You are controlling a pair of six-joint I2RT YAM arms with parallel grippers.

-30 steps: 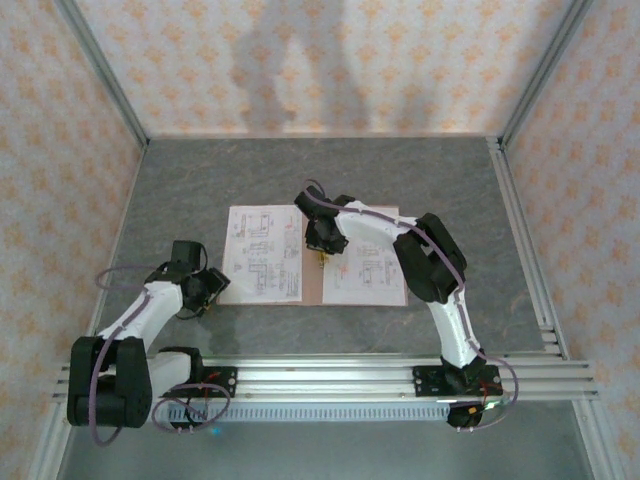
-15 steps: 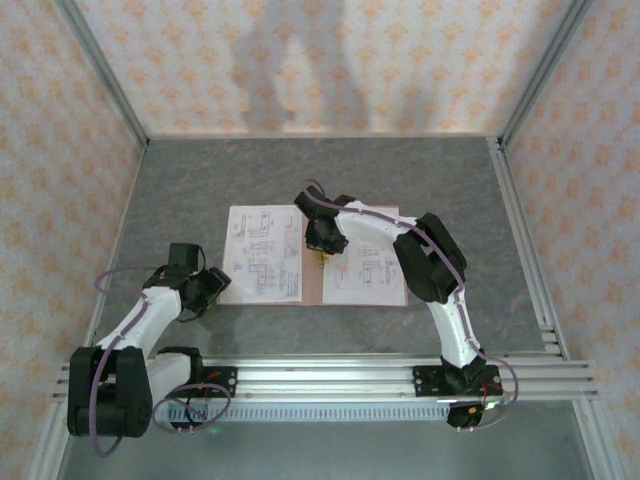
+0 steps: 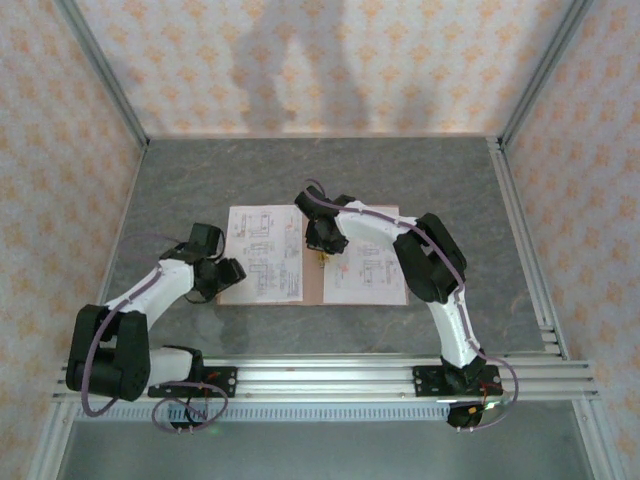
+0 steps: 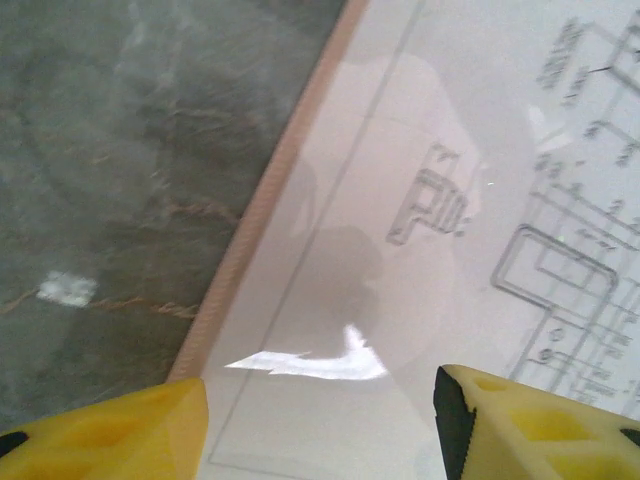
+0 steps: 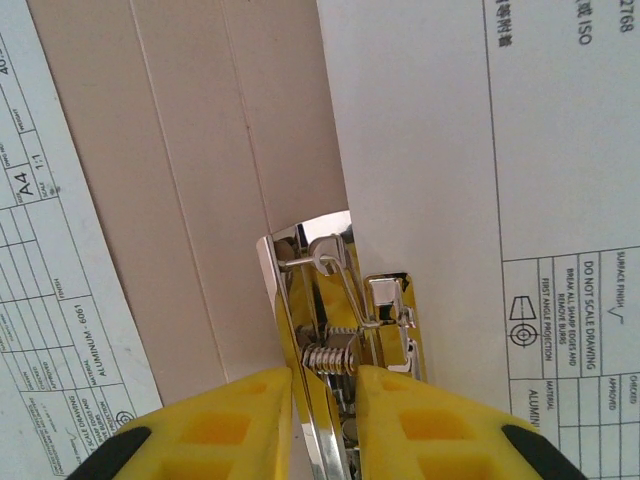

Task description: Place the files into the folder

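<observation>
Seen from above, the folder lies open at the centre of the grey table. The files are spread over both of its halves. In the right wrist view, the left-hand sheet reads "A4", "1:1" and "ALUMINUM - 6061". The right-hand sheet reads "DO NOT SCALE DRAWING", "FIRST ANGLE PROJECTION" and "SURFACE FINISH". The right gripper pinches narrowly on a metal spring clip at that sheet's edge, and its yellow fingers hide the clip's base. The left gripper stands wide, holding nothing, above the folder's lower left corner. The print there is blurred and washed by glare.
</observation>
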